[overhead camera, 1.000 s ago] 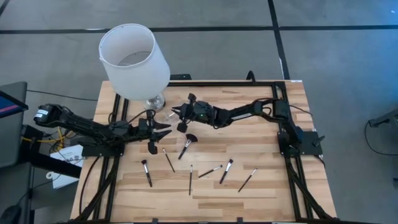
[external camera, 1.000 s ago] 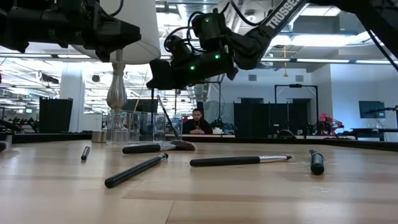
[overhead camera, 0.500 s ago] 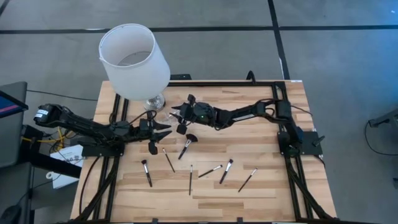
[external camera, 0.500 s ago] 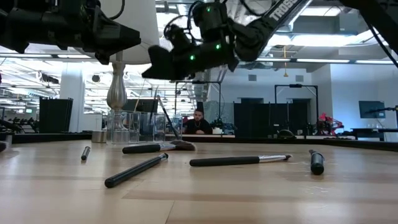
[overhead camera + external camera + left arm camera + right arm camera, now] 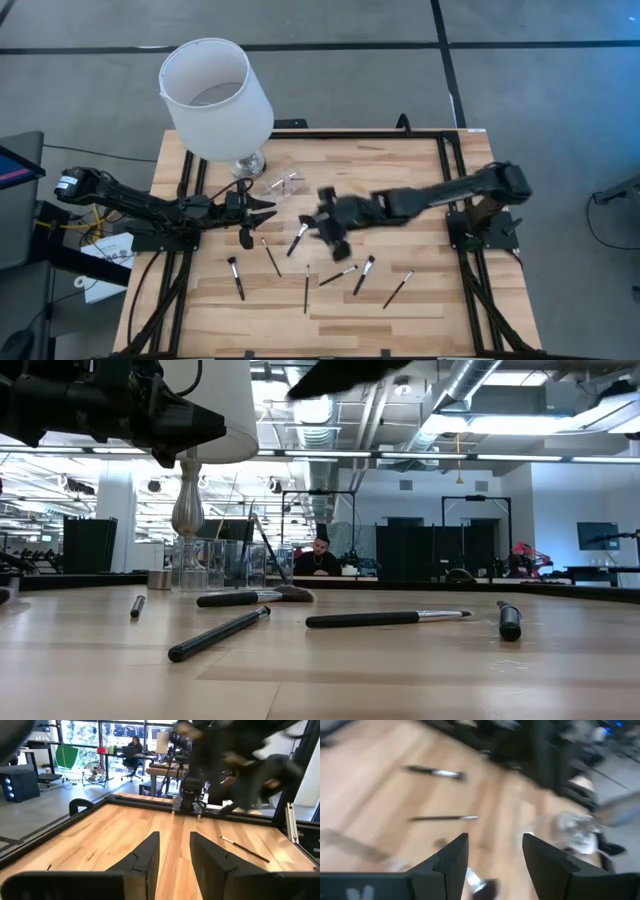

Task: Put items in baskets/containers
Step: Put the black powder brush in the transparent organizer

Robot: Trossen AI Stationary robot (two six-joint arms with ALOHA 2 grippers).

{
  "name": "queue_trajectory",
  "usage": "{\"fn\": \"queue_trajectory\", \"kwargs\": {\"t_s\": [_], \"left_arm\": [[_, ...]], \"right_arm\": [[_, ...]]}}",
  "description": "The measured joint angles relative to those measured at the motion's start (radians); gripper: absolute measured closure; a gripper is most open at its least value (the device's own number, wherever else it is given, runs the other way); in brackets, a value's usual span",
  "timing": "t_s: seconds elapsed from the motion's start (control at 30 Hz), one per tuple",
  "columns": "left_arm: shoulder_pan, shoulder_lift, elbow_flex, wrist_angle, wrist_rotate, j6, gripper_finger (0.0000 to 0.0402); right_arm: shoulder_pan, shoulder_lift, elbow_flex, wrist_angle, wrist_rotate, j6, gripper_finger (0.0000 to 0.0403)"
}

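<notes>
Your right pincer [image 5: 328,222] hangs blurred over the middle of the surface [image 5: 420,170], just beside the fan brush [image 5: 298,238]; its own view shows the two fingers [image 5: 451,857] spread apart with nothing between them, so it is released. Your left pincer [image 5: 262,209] waits at the left side of the surface, near the lamp [image 5: 215,98]; its fingers [image 5: 145,855] stand a little apart with only bare wood between them, so it too is released and grasps nothing.

The cup [image 5: 283,186] sits at the far part of the surface, just beside the lamp base; in the low view the cup [image 5: 222,563] stands upright with one dark brush handle [image 5: 268,555] leaning up out of it.

The other brushes lie loose on the near half of the surface; from the left you see one short brush [image 5: 235,277], a slim one [image 5: 270,257], another [image 5: 306,288], a silver-ferruled one [image 5: 338,274], another [image 5: 363,275] and the last [image 5: 398,288] at the right; none of them touches the cup; in the low view a long brush [image 5: 386,618] lies flat across the foreground.
</notes>
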Motion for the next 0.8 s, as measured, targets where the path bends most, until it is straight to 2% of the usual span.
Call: {"fn": "queue_trajectory", "kwargs": {"t_s": [0.07, 0.27, 0.37, 0.47, 0.57, 0.7, 0.8], "left_arm": [[0.0, 0.0, 0.0, 0.0, 0.0, 0.0, 0.0298], [0.0, 0.0, 0.0, 0.001, 0.0, 0.0, 0.0298], [0.0, 0.0, 0.0, 0.003, 0.0, 0.0, 0.0298], [0.011, 0.0, 0.0, 0.012, 0.001, 0.008, 0.0298], [0.033, -0.001, 0.0, 0.017, 0.0, 0.008, 0.0298], [0.048, -0.001, 0.0, 0.017, 0.0, 0.005, 0.0298], [0.065, -0.001, 0.0, 0.017, 0.0, 0.016, 0.0298]], "right_arm": [[0.062, -0.049, 0.0, -0.057, 0.013, 0.003, 0.0228], [0.205, -0.248, -0.001, -0.251, 0.142, -0.04, 0.0245], [0.202, -0.348, -0.024, -0.375, 0.129, 0.095, 0.0258], [0.147, -0.443, -0.169, -0.381, 0.106, 0.24, 0.0271], [0.083, -0.508, -0.419, -0.183, 0.029, 0.343, 0.028], [0.049, -0.516, -0.718, 0.243, -0.194, 0.48, 0.0285], [0.072, -0.458, -0.859, 0.515, -0.219, 0.495, 0.0284]]}}
